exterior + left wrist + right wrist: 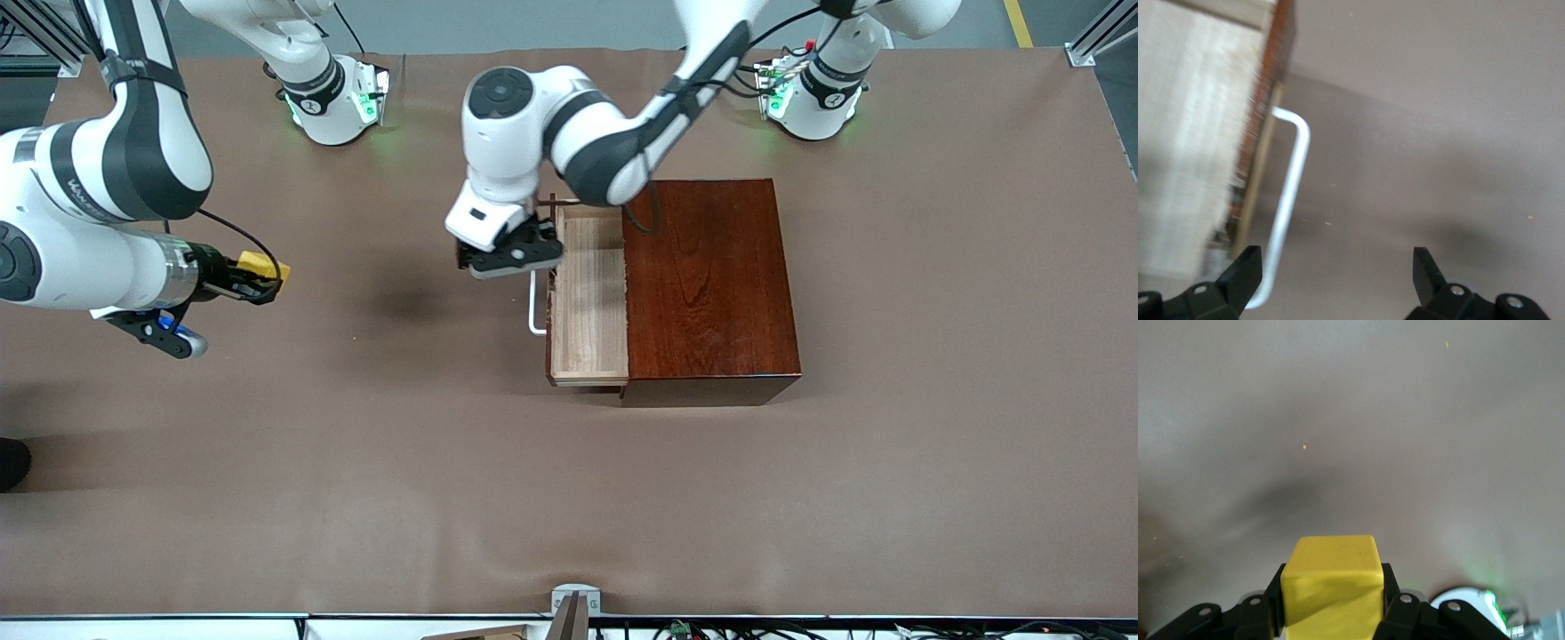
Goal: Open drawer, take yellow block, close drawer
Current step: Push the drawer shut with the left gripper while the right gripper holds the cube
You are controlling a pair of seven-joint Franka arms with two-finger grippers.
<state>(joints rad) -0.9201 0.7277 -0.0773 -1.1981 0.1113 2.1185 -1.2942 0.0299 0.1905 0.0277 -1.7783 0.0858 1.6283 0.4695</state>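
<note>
1. Drawer [589, 298], the pale light-wood sliding tray of the glossy dark reddish-brown wooden box [709, 284], stands pulled out toward the right arm's end of the brown-covered table [569, 498]; what shows of its inside is bare.
2. Its white U-shaped bar handle [534, 307] sticks out from the drawer front, and in the left wrist view it runs beside the front panel [1290, 193].
3. The small bright yellow cube, the yellow block [259, 264], is out of the drawer: the right hand [255, 277] pinches it between its 2 black fingers, held in the air over bare table near the right arm's end, well apart from the box. The right wrist view shows the block [1331, 583] clamped from both sides.
4. The left hand [516, 258] hovers just above the handle and the drawer's front edge, its 2 fingers [1245, 273] spread, with 1 finger just beside the bar and nothing between them.
5. Judging by this, opening and taking are done, and closing the drawer is the step in hand.
6. The next move likely calls for the left hand to meet the handle or drawer front squarely and push straight toward the box, so the tray slides in without skewing.
7. The right arm is moving too, for now with its grip on the block.
</note>
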